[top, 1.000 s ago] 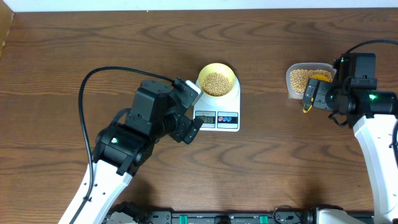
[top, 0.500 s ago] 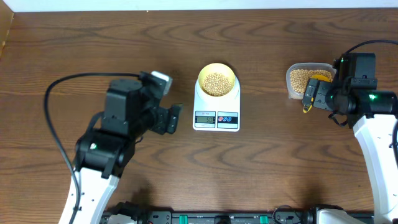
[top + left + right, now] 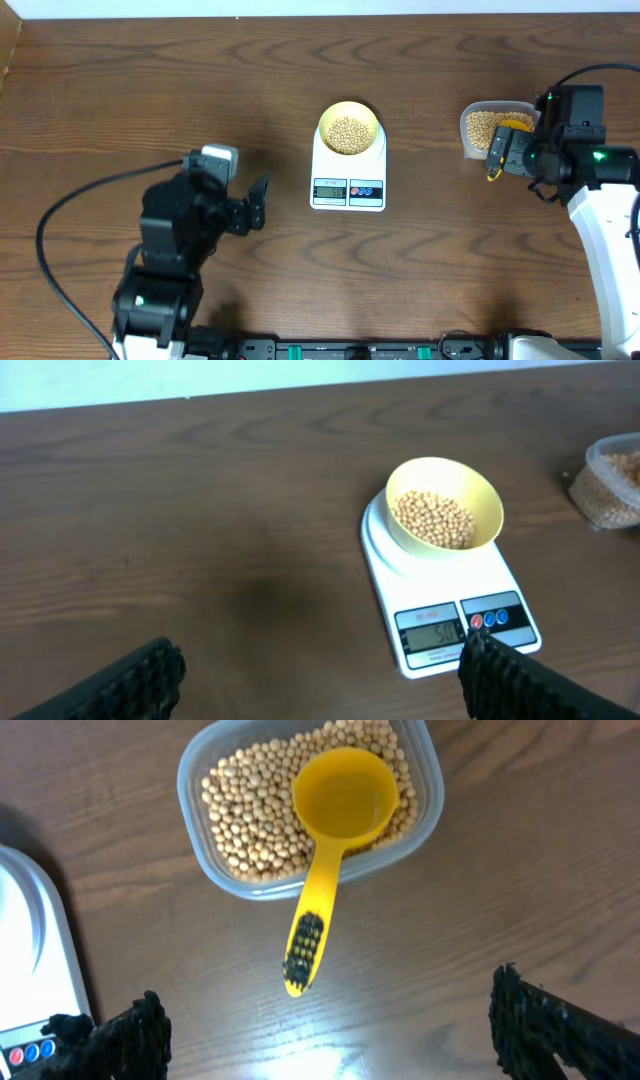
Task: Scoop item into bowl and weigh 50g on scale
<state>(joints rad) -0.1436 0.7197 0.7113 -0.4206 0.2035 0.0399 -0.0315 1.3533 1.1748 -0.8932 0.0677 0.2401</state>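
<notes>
Pale-yellow bowl [image 3: 490,510] of beans [image 3: 432,518] rides the scale [image 3: 440,575], long axis running near-to-far, display nearest, digits partly readable; left gripper [image 3: 325,690] and right gripper [image 3: 340,1040] both spread, empty

I see a dark brown wood-grain table [image 3: 150,90]. The white scale [image 3: 348,168] sits flat on it, display side toward the near edge. A clear plastic tub [image 3: 464,132] also rests on the wood, right of the scale in the overhead view, slightly farther back, well apart.
</notes>
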